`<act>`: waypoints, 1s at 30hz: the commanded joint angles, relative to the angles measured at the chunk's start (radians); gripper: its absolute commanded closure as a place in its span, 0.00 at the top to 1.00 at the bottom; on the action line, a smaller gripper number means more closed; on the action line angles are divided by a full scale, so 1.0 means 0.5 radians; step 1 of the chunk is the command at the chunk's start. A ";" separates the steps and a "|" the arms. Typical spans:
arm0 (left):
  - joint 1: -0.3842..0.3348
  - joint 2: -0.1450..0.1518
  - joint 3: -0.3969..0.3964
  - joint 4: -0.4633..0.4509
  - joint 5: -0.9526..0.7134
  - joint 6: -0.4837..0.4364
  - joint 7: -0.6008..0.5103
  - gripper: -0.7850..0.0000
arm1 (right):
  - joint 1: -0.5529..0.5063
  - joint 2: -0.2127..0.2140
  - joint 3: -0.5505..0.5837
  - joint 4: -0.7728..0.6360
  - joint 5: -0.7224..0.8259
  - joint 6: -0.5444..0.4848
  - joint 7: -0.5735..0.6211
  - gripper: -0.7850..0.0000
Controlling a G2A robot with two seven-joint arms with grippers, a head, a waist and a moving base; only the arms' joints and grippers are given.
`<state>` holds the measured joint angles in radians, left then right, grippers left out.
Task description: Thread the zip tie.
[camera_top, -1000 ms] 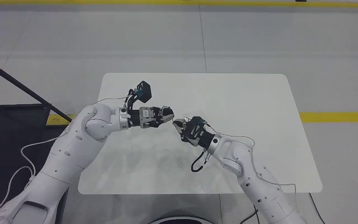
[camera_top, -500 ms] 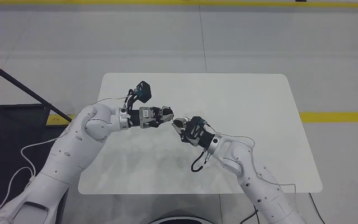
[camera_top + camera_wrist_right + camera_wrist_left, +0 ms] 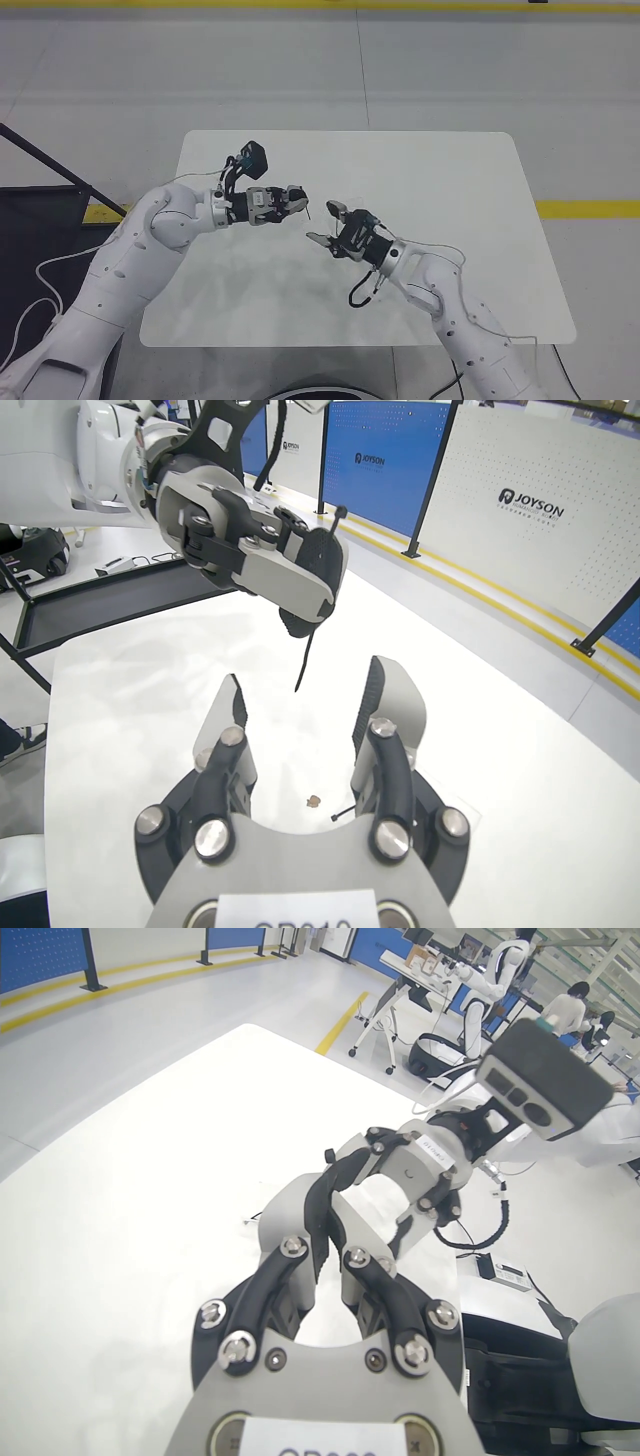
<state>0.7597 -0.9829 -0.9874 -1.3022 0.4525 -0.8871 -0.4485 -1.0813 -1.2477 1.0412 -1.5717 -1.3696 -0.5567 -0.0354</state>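
Above the middle of the white table, clamping a black zip tie in the left gripper, with both padded fingers pressed together on the strap. Holding it clear of the tabletop, not touching the surface anywhere. Leaving the square head sticking out past one side of the closed fingers and the thin pointed tail sticking out past the other. Letting that tail hang down and free, with nothing gripping its tip. Facing the right gripper from close by, tips near one another yet not touching. Keeping the right gripper spread wide, with its two ribbed pads well apart and nothing between them. Aiming that open gap towards the loose tail, with the tail's tip appearing just in front of it in the right wrist view and touching neither pad. Hovering both grippers over the tabletop rather than resting them on it. On the table beneath the right gripper, showing a small brown speck and, just beside it, a short black strip lying flat, too small for telling what it is.
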 commanded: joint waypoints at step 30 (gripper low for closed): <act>0.037 0.009 -0.067 0.031 0.105 0.058 0.068 0.00 | 0.107 0.019 -0.120 -0.214 -0.504 -0.316 1.067 0.53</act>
<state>0.7780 -0.9784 -1.0208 -1.2867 0.5047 -0.8580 -0.4144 -1.0408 -1.2352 0.9873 -1.6835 -1.6325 -0.7179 0.4573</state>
